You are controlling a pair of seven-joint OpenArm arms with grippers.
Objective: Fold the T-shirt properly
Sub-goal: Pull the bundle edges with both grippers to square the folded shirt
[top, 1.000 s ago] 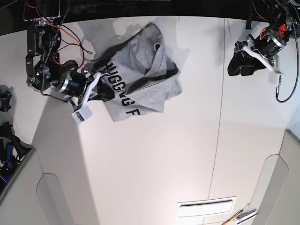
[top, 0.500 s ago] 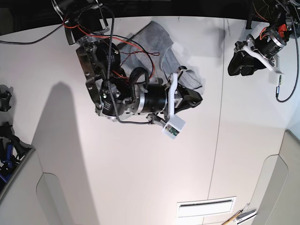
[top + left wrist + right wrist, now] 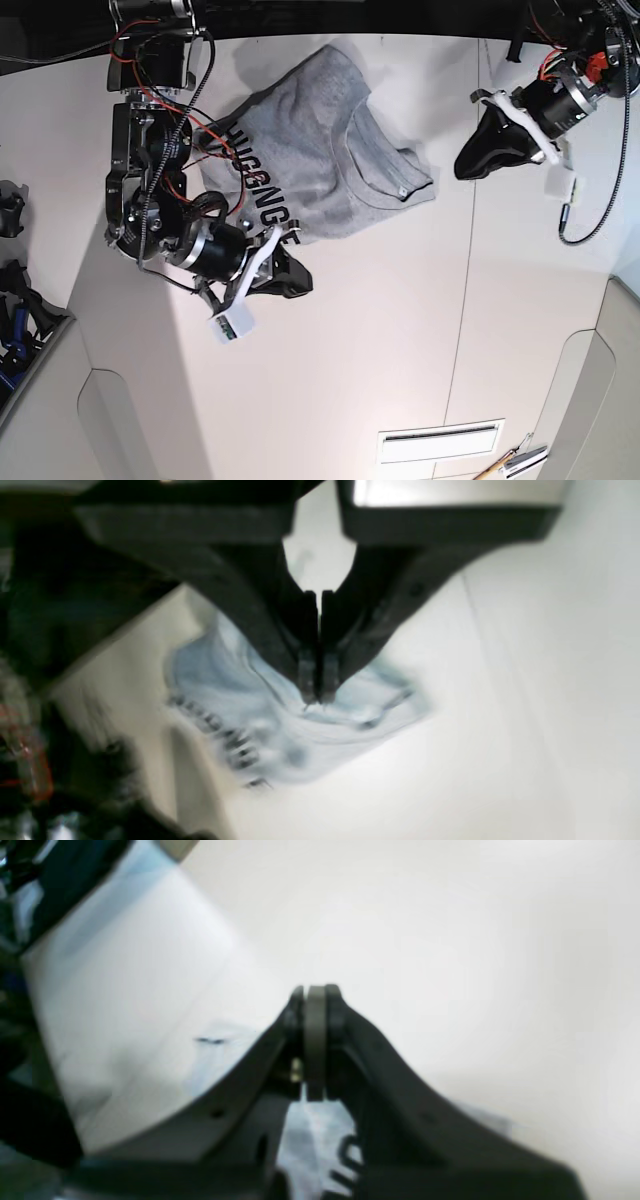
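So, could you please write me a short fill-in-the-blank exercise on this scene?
1. The T-shirt lies crumpled on the ___ table.
2. Its lettering is ___ in colour.
3. The right tool is ___.
4. The left tool holds ___.

Missing words: white; black; shut; nothing

Base view: looking straight down from high overhead, taking in the whole white counter [image 3: 380, 340] and both arms. Left wrist view: riding close behind the left tool [image 3: 319, 697], facing along its fingers toward the T-shirt [image 3: 280, 720]. Right wrist view: sitting close behind the right tool [image 3: 312, 990], facing across the T-shirt to bare counter. All three are sharing the shirt and counter.
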